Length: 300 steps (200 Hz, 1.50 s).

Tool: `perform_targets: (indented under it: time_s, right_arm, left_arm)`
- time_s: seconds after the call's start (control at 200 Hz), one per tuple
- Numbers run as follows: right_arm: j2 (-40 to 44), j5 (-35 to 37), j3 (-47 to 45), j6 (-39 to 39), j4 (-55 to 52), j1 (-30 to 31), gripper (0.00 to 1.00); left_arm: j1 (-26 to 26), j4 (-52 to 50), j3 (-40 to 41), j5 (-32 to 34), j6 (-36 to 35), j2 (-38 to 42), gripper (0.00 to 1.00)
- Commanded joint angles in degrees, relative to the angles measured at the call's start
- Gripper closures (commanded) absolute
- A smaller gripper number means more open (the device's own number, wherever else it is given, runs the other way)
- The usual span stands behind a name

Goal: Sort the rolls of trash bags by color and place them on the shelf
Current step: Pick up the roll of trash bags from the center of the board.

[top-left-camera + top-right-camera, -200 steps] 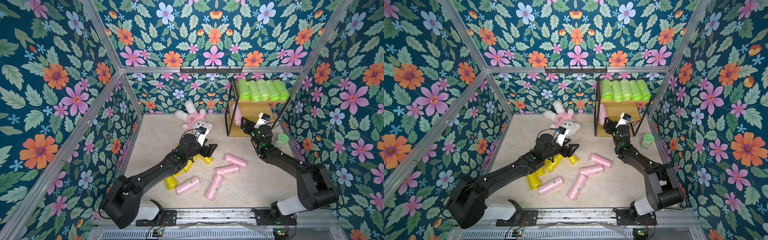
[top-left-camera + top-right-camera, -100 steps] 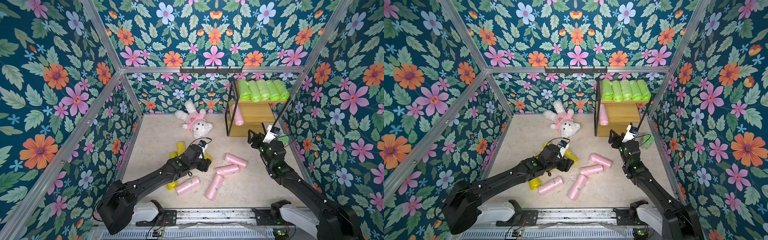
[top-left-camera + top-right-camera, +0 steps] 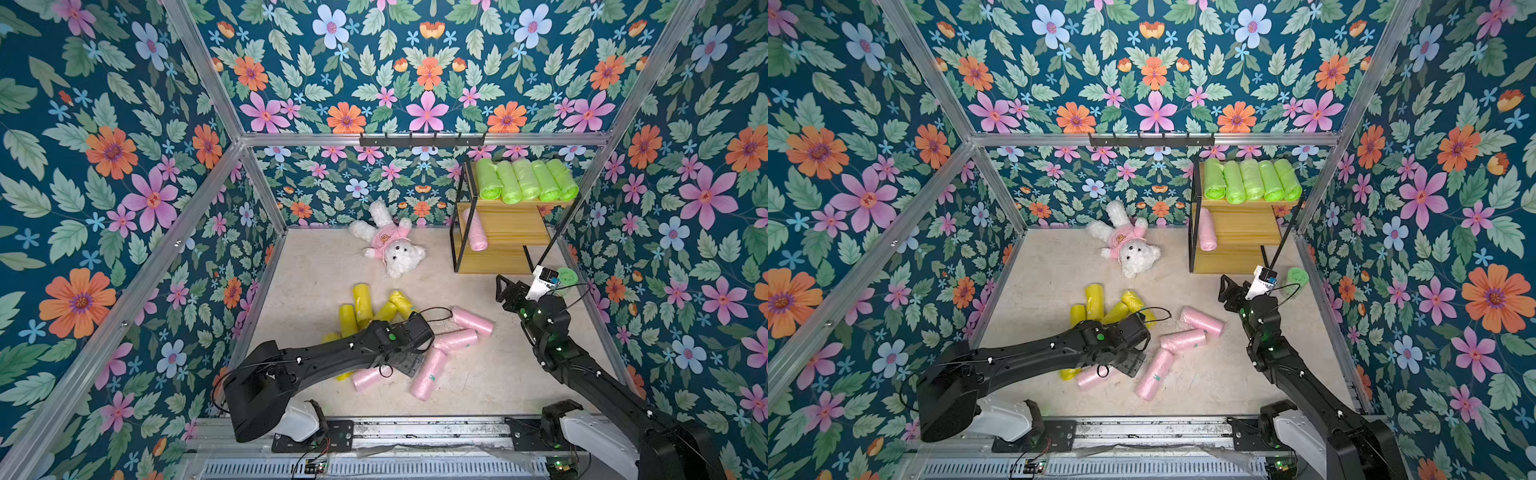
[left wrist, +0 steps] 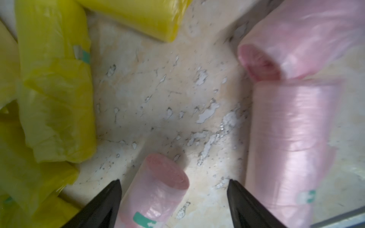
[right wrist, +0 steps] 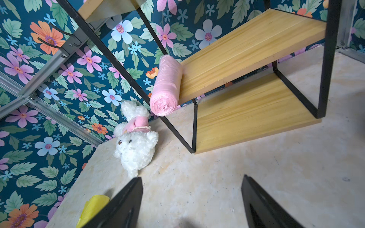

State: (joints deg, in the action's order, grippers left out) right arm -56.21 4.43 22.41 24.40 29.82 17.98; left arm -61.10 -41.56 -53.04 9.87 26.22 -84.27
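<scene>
Pale desk (image 3: 478, 395) across the lower middle of both top views.

Shelf (image 3: 509, 226) at the upper right of the desk, close to the back wall, with three wood boards set like steps. Five green rolls (image 3: 525, 183) side by side on the top board, touching. One pink roll (image 3: 475, 230) at the left end of the middle board.

Left arm reaching in from the lower left of the frame to the middle of the desk. Left claw (image 4: 173, 180) spread wide and gripping nothing, low over the desk, with the nearest pink roll (image 4: 158, 193) lying between the two black tips, close to one tip and not squeezed.

Right arm reaching in from the lower right. Right claw (image 5: 191, 177) released too, tips wide apart, only bare desk between them, pointing at the shelf from just in front of it.

White toy bear (image 3: 390, 245) in a pink shirt, flat on the desk to the left of the shelf.

Yellow rolls (image 3: 361, 301) in a pile at the middle of the desk, partly under the left arm. Four pink rolls (image 3: 455, 340) on the desk just right of the pile.

Small green jar (image 3: 565, 276) at the right edge, beside the right arm.
</scene>
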Motion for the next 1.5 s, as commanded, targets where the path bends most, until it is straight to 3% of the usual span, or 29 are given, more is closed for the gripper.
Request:
perform_targets:
  time_s: [0.0,0.33,0.62,1.19,1.345,1.495]
  right_arm:
    - [-0.1,-0.6,-0.3,0.3,2.2,-0.3,0.17]
    - [1.0,-0.6,-2.0,0.7,2.3,-1.3,0.17]
    - [0.2,-0.9,-2.1,1.4,2.9,-1.4,0.17]
    - [0.7,-2.9,-1.4,2.5,0.8,-1.9,0.17]
    - [2.2,-4.8,-0.2,3.1,-2.3,-1.9,0.17]
    - [4.6,-8.3,0.9,4.0,-5.3,-1.2,0.17]
  left_arm:
    - [0.0,-4.2,-0.9,1.4,0.1,-1.9,0.10]
    - [0.6,-6.6,-3.1,0.2,-0.5,-8.4,0.09]
    - [1.7,-8.5,-3.5,0.4,-0.9,-10.6,0.16]
    - [2.2,-2.2,-3.8,2.1,-2.6,-12.3,0.49]
    - [5.1,0.9,-4.4,2.0,-4.7,-9.0,0.59]
    - [10.5,5.7,-5.0,-2.3,-6.9,-3.8,0.66]
